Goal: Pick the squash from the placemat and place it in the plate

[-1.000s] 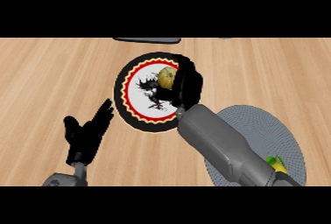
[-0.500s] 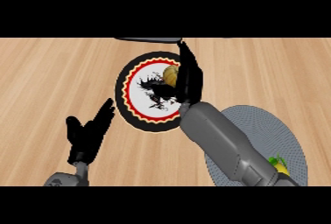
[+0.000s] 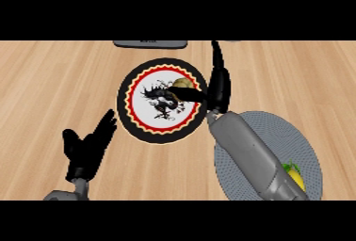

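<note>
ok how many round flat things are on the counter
2: the patterned plate at centre, with a tan item on it, and the grey placemat at lower right, partly hidden by the right forearm.

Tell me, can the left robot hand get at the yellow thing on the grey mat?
Probably not as things stand. The left robot hand rests open at the lower left, and the right forearm lies across the grey mat, between that hand and the yellow thing.
</note>
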You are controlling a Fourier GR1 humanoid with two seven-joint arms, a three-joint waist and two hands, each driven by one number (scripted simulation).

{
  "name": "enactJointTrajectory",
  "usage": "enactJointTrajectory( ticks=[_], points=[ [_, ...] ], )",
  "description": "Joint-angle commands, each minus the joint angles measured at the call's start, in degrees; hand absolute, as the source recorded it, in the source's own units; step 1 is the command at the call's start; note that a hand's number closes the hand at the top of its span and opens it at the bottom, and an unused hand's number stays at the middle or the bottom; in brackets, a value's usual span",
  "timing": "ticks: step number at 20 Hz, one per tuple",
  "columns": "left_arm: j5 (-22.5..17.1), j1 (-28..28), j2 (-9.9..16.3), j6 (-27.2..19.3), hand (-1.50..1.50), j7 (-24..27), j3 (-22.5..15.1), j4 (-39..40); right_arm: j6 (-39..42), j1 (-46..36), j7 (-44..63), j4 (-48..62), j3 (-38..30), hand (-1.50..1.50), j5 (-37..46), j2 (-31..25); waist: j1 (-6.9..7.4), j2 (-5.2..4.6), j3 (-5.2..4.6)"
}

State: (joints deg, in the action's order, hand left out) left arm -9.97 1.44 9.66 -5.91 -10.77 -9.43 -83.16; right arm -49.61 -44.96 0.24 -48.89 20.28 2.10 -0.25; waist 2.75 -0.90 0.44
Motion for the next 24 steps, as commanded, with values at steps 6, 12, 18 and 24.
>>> enactJointTrajectory(
  ticks=[6, 12, 18, 24],
  points=[
    [-1.06, -2.37, 0.88, 1.39, 0.0, -0.64, 2.52, 2.42, 18.7, 14.18, -16.32, -5.47, -1.26, -1.5, -7.65, 0.01, -2.71, 0.88, -0.42],
    [1.26, -0.23, -2.29, -0.48, 0.0, 0.25, 1.92, 5.65, 23.62, 21.63, -10.81, -14.78, 2.65, -1.5, -3.76, -6.1, -3.1, 0.95, -0.47],
    [1.67, -3.23, -2.09, 0.05, 0.0, 0.38, 2.31, 2.04, 23.26, 30.75, -10.03, -23.16, 3.97, -1.5, 0.64, -9.56, -2.9, 0.96, -0.45],
    [0.33, 0.6, -0.41, 3.27, 0.0, -3.51, 5.16, 2.0, 24.12, 34.05, -4.68, -29.67, 4.69, -1.5, 5.78, -9.09, -2.82, 0.94, -0.45]
  ],
)
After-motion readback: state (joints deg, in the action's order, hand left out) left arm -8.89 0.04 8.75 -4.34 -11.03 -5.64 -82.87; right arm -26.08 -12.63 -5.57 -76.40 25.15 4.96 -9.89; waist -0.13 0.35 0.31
